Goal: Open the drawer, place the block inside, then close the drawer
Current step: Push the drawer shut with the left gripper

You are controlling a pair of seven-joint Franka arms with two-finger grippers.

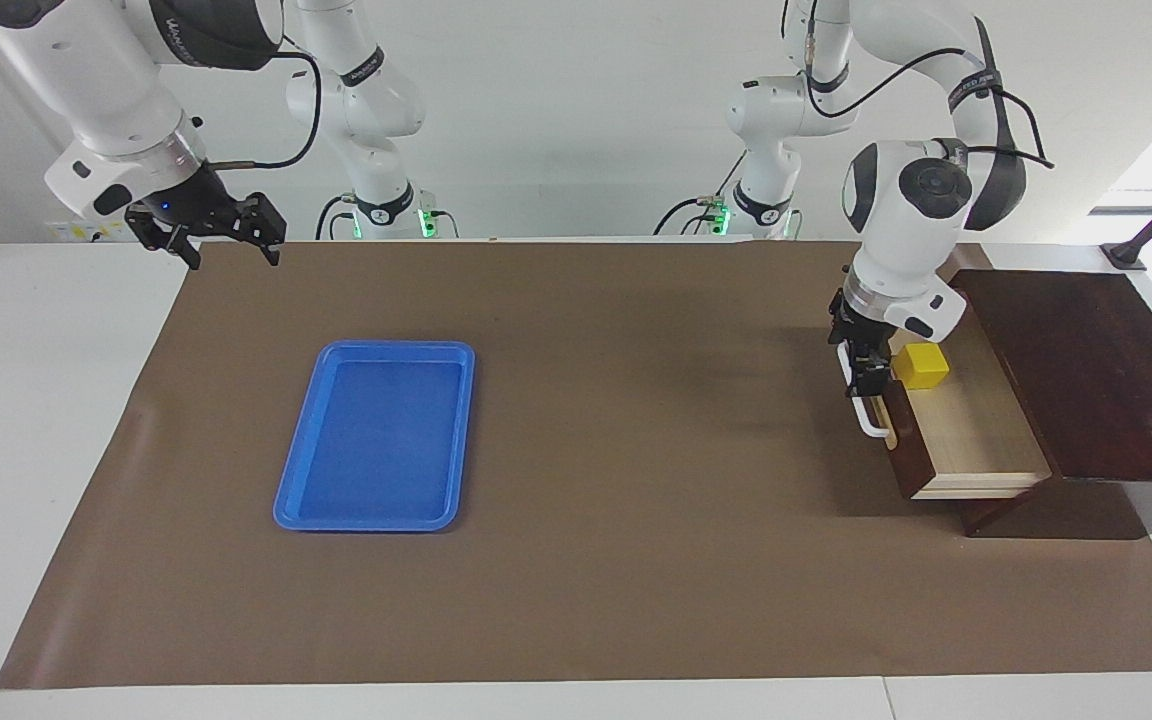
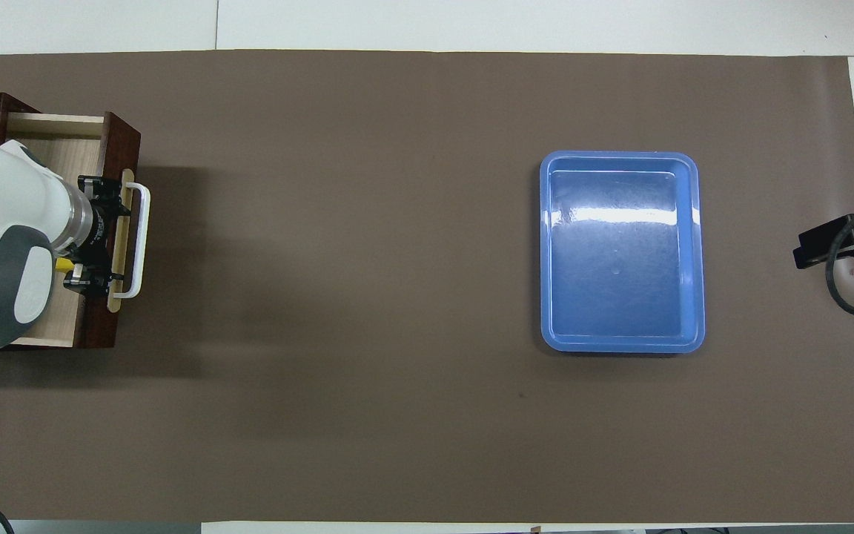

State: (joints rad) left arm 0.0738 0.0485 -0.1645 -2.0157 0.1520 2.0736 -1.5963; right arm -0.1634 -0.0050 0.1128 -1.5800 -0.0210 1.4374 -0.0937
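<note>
Drawer (image 1: 966,430) sits pulled out of its dark wooden box (image 1: 1086,380) at the right edge of the facing frame, and the yellow block (image 1: 921,367) is already down on the pale wood floor inside, tucked up against the front panel. So my read is we're on the last step: closing it.

Left pincer (image 1: 866,362) is right at the white handle (image 1: 861,395), fingers spread, nothing pinched. From above it covers part of the front panel but not the handle; I can't tell whether it's actually touching. I'd guess the next move is a straight push on the front toward the box, kept square so the drawer doesn't jam on its runners.

Right pincer (image 1: 206,225) hangs spread and empty at the upper left of the facing frame, over the mat's corner, just waiting.

Surface: white table (image 1: 46,420) with a big brown mat (image 1: 636,500) and a blue tray (image 1: 376,435) left of centre. Plain white wall up top, some cables.
</note>
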